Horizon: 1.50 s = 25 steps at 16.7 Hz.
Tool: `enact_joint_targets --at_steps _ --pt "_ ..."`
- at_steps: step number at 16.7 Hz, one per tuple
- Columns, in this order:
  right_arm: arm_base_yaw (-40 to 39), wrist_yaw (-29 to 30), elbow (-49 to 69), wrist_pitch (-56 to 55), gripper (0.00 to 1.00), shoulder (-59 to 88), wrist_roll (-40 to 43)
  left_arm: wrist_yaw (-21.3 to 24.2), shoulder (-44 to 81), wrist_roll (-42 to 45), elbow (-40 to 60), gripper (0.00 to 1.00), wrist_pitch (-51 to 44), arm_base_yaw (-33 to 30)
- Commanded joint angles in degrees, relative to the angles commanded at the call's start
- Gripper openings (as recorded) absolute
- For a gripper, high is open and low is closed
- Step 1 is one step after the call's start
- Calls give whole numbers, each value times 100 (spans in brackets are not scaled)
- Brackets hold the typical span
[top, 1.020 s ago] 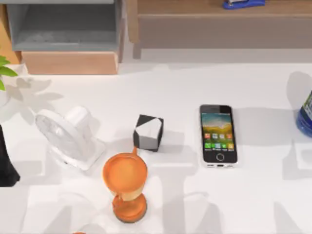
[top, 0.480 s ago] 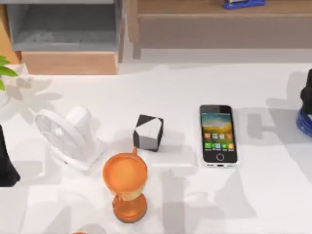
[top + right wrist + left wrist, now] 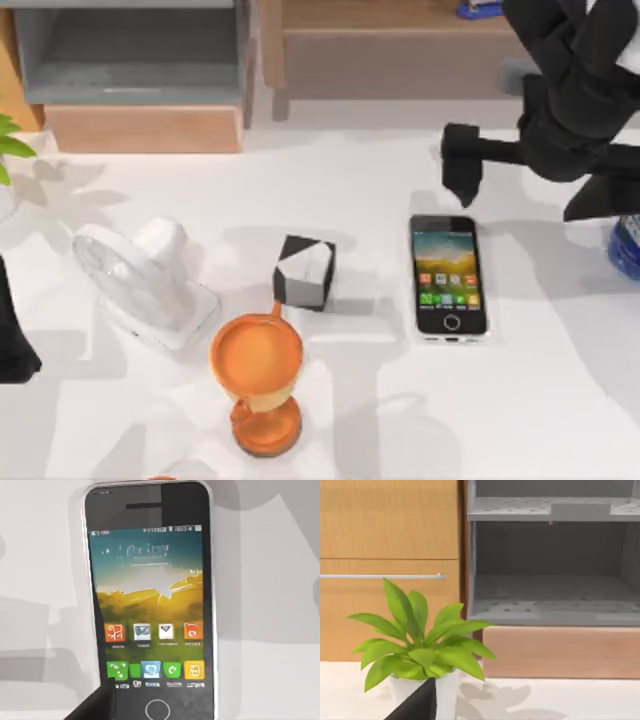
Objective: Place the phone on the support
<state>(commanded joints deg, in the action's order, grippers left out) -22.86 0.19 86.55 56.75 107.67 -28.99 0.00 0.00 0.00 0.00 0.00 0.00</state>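
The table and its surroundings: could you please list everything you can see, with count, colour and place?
phone: one, white edges, black front, lit screen, flat on the table right of centre
phone support: one, black and white, centre of the table
trophy cup: one, orange, near edge, in front of the phone support
fan: one, white, left part of the table
potted plant: one, green leaves in a white pot, far left edge
bottle: one, blue, right edge, cut off by the frame
shelf unit: one, grey on a wooden base, behind the table at left
blue object: one, on the wooden ledge behind
right gripper: black, just beyond the phone's far end
left arm: black, at the left edge
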Motion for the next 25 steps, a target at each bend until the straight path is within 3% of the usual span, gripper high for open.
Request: enact_joint_targets --at_steps 7,14,20,25 --pt "-518 -6 1464 838 100 1711 -198 0 0 0 0 100 0 0" --pt "-501 -6 1377 730 100 1749 -188 0 0 0 0 100 0 0" --pt "-514 0 674 -492 100 2216 -202 0 0 0 0 100 0 0" --pt "-527 0 557 -665 100 2308 -213 0 0 0 0 100 0 0"
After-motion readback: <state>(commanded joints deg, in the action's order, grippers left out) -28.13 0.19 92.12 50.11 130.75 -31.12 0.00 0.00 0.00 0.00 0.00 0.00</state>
